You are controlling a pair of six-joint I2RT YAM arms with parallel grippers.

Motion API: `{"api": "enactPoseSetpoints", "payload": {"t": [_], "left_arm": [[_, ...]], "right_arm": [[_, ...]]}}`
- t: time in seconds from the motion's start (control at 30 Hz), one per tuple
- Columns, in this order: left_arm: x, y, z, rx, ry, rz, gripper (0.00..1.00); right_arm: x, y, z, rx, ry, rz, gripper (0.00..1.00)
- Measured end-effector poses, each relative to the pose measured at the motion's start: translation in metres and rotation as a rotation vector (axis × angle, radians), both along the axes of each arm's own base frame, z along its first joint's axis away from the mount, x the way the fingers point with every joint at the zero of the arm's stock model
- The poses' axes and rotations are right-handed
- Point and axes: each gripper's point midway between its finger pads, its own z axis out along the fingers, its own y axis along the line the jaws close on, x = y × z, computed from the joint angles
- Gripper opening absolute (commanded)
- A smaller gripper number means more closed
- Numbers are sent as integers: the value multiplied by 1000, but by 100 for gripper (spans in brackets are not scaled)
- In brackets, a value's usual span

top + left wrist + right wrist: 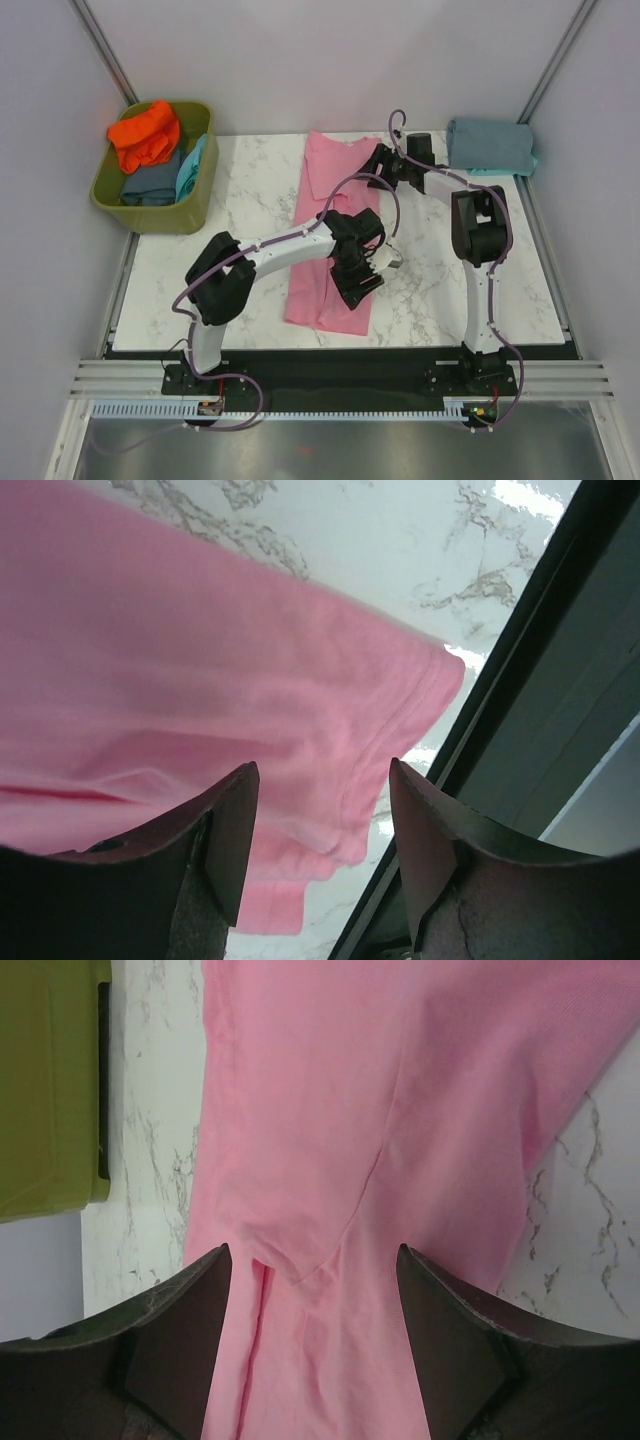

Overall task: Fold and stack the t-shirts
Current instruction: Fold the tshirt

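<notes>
A pink t-shirt (328, 170) lies as a long strip down the middle of the marble table, from the far edge almost to the near edge. My left gripper (372, 272) hangs open over its near end; the left wrist view shows the hemmed corner of the pink t-shirt (200, 660) below the left gripper (320, 770), with nothing held. My right gripper (378, 162) stands open over the far end. In the right wrist view the right gripper (312, 1250) frames a sleeve seam of the pink t-shirt (380, 1110) without touching it.
An olive-green tub (196, 208) at the back left holds an orange t-shirt (146, 135), a slate-blue one (150, 182) and a turquoise one (190, 168). A folded grey-blue t-shirt (489, 144) lies at the back right corner. The table's near edge (520, 710) is right beside the left gripper.
</notes>
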Motion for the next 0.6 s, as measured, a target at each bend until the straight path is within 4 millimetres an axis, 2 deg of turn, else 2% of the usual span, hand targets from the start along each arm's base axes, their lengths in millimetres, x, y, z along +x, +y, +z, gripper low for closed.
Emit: {"api": "enactPoseSetpoints", "payload": {"t": [0.17,0.3,0.6], "left_arm": [[-2,-8,-24,17,59,6,63],[-4,-14,-42,28,101,13,63],[4,-40,-41,-20,133,27,63]], "right_arm": [[5,-2,-18,-7,19,-5,76],[15,-3,-18,-8,1,3,77],[34,-6,-17,-31,-43,2,78]]}}
